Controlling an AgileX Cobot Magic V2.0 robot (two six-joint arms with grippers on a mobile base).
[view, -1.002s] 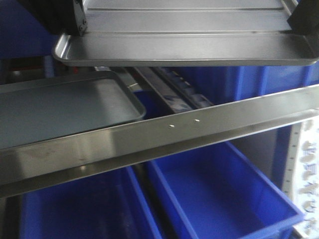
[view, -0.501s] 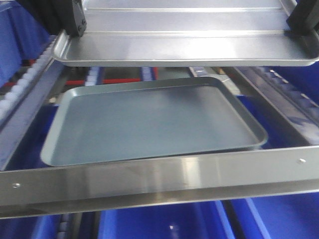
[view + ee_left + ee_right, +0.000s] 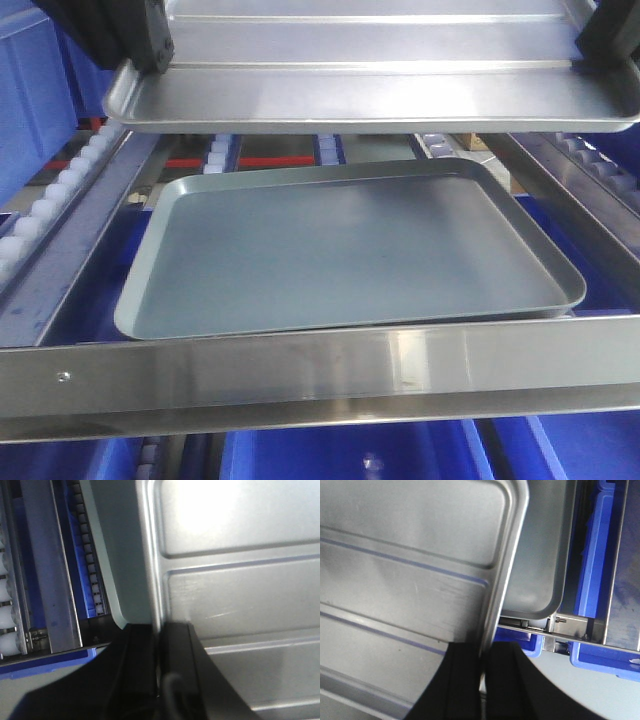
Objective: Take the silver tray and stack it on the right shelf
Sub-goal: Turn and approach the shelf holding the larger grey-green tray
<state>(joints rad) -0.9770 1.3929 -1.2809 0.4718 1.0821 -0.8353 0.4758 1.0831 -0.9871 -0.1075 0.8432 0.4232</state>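
The silver tray (image 3: pixel 370 95), shiny with two raised ridges, hangs level in the air across the top of the front view. My left gripper (image 3: pixel 145 55) is shut on its left rim and my right gripper (image 3: pixel 605 50) is shut on its right rim. The left wrist view shows the tray (image 3: pixel 240 595) with the jaws of that gripper (image 3: pixel 159 645) pinching its rolled rim. The right wrist view shows the tray (image 3: pixel 405 580) clamped by that gripper (image 3: pixel 484 660). The tray is above the right shelf, whose flat shiny front crossbar (image 3: pixel 330 375) runs below.
A larger dull grey tray (image 3: pixel 340 250) lies on the shelf's rollers behind the crossbar, under the held tray. White rollers (image 3: pixel 50 205) line the left rail, and a sloping steel rail (image 3: pixel 590 185) runs on the right. Blue bins (image 3: pixel 350 460) sit below.
The view has swung so the shelf's crossbar now lies level across the frame and the grey tray sits centred under the held silver tray. Both grippers keep their hold.
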